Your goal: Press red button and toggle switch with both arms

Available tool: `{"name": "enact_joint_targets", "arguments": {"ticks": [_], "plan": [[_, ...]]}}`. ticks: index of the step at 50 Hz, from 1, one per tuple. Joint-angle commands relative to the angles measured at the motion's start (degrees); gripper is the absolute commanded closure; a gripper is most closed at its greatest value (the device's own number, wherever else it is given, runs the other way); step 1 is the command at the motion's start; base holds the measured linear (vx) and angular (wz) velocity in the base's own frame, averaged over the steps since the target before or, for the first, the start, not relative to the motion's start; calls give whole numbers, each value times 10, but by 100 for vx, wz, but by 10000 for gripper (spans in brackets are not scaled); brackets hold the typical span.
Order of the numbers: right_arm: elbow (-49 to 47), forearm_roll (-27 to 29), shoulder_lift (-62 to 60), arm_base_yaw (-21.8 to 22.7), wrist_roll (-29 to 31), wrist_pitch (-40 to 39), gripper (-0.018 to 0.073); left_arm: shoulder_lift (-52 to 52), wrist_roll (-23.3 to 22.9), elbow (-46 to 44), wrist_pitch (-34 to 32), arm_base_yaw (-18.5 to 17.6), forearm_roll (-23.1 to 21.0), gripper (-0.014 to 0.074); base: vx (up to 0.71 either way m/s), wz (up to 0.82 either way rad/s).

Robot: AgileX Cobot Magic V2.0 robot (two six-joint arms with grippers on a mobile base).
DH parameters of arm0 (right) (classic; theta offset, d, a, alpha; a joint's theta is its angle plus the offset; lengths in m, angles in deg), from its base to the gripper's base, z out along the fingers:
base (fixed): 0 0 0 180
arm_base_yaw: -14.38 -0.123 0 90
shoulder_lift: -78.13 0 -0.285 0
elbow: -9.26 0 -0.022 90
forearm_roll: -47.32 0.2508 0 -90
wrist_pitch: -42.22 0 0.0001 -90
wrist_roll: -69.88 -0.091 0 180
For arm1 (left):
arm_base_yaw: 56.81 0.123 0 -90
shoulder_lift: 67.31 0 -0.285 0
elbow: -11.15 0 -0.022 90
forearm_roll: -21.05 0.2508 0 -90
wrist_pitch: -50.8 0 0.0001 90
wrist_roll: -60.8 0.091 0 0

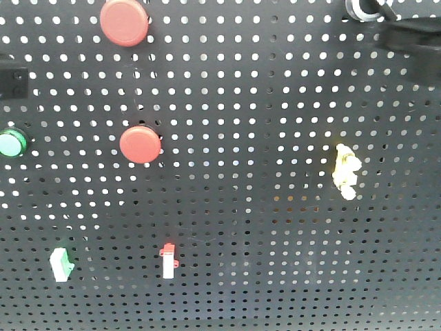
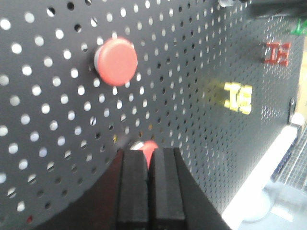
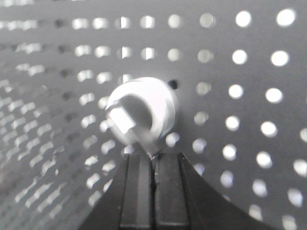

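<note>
**A:** Where is the red button, and how does it look?

**B:** The red button [image 1: 124, 22] sits high on the left of the black pegboard [image 1: 275, 103]. It is a round, flat-domed matte cap with a plain rim, and its top reaches the frame edge. Below it, well apart, is a smaller red button [image 1: 141, 145] with a little tab on its right rim.

**A:** And the toggle switch?

**B:** The toggle switch [image 1: 361, 8] is at the top right of the board, cut by the frame. It is a shiny silver ring with black in the middle. In the right wrist view it fills the centre, bright and blurred, and the lever shows as a pale stub toward the ring's lower left.

**A:** What about the right gripper?

**B:** The right gripper [image 3: 154, 160] has its two black fingers pressed together, with nothing between them. The tips come right up to the ring's lower edge, but I cannot tell whether they touch it. In the front view the gripper is a dark blur just right of and below the switch.

**A:** The left one?

**B:** The left gripper [image 2: 149, 155] is closed flat too, finger against finger, and empty. In its wrist view the red button shows whole, above and a little left of the tips and apart from them. The smaller red button peeks out just past the tips, partly hidden by them. I cannot tell whether they touch it.
</note>
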Motion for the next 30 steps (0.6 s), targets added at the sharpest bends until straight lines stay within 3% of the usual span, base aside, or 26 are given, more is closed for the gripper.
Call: {"name": "enact_joint_targets", "arguments": {"ticks": [1,8,18,23,30], "plan": [[-19,-50,-37,1,-51,-11,562,-5,-17,-9,-25,1,8,595,0,0],[4,-199,-81,1,-157,20,562,-25,-67,45,-50,1,73,595,0,0],[175,-392,-218,1,-277,18,562,-101,-146,221,-116,1,134,595,0,0],[264,-435,-298,1,-321,11,562,-149,-146,330,-149,1,134,595,0,0],[378,-447,-420,1,-345,4,562,-240,-146,476,-214,1,133,595,0,0]]}}
